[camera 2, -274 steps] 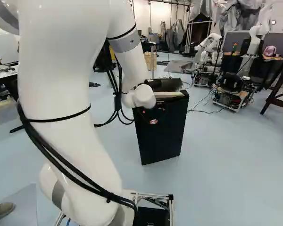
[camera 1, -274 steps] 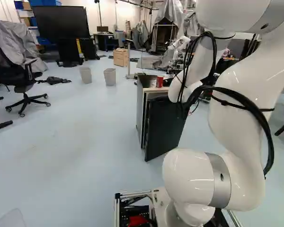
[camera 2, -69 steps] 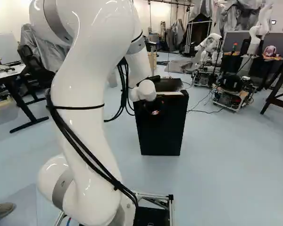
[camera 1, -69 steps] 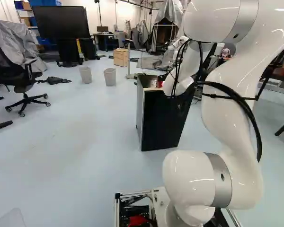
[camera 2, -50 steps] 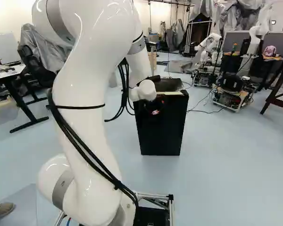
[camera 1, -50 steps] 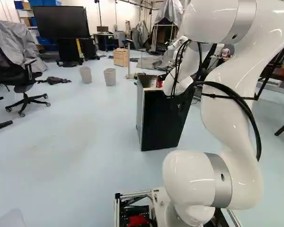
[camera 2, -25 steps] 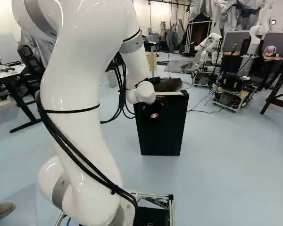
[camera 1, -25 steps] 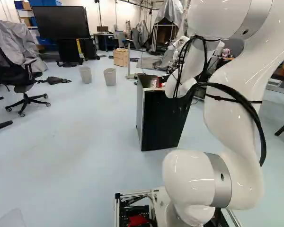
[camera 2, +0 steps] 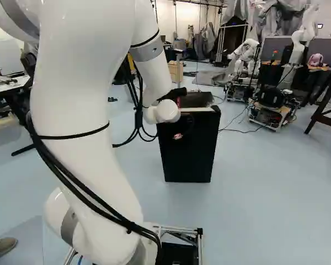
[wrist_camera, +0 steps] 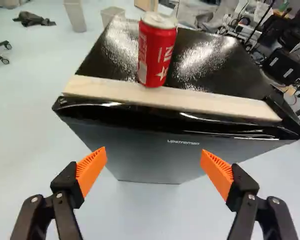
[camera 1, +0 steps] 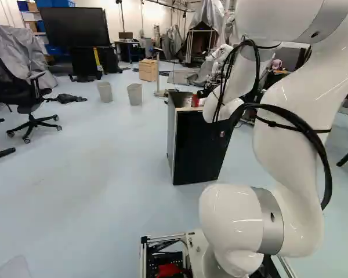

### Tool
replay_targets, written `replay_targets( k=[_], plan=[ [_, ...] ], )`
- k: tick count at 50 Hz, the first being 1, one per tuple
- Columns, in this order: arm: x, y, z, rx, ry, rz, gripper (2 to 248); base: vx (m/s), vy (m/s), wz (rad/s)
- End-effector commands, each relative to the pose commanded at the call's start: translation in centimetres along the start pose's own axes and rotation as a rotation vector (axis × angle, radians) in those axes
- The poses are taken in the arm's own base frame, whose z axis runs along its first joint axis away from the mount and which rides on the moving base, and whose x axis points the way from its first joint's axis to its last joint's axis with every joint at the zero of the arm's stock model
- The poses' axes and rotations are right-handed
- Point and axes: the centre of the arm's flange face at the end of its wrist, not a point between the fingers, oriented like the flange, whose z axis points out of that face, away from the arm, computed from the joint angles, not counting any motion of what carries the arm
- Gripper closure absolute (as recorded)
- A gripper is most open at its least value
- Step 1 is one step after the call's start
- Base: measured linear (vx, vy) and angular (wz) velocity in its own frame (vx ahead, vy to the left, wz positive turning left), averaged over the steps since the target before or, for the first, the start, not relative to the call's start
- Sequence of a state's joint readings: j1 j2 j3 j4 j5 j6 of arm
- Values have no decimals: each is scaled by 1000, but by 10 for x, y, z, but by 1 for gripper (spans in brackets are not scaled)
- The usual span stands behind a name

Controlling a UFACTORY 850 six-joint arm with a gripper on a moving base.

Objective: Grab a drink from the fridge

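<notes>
My gripper (camera 2: 175, 93) appears in the right base view as a black shape at the fridge's top front. In the wrist view the gripper (wrist_camera: 154, 162) is open, orange pads wide apart with nothing between them. Ahead of it stands the black fridge (wrist_camera: 140, 145), its front door closed; the dark front (camera 1: 198, 150) also shows in the left base view. A red drink can (wrist_camera: 156, 52) stands upright on the fridge top, just behind a pale wooden strip (wrist_camera: 165, 98) along the front edge. The fridge's inside is hidden.
Behind the fridge lie two pale bins (camera 1: 134, 94) and a wooden box (camera 1: 147, 70). An office chair (camera 1: 29, 110) stands at the left of the left base view. Another robot (camera 2: 244, 61) and a wheeled base (camera 2: 271, 110) with cables are right of the fridge.
The fridge door stood ajar in the oldest pictures and now sits flush. Over the last second my arm has shifted and drawn back from the fridge. The base has not moved.
</notes>
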State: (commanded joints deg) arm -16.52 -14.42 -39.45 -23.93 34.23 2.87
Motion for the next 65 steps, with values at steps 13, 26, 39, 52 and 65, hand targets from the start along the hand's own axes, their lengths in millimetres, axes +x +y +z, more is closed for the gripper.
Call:
replay_targets(
  k=[13,26,39,52,65],
  plan=[
    [13,-5,-2,-13,139,36,3,0,0,0],
    [27,-12,-4,-32,277,74,3,0,0,0],
    [40,-23,-8,-57,400,119,3,0,0,0],
    [49,-34,-2,-84,476,164,3,0,0,0],
    [48,-44,14,-110,492,207,3,0,0,0]
  ],
)
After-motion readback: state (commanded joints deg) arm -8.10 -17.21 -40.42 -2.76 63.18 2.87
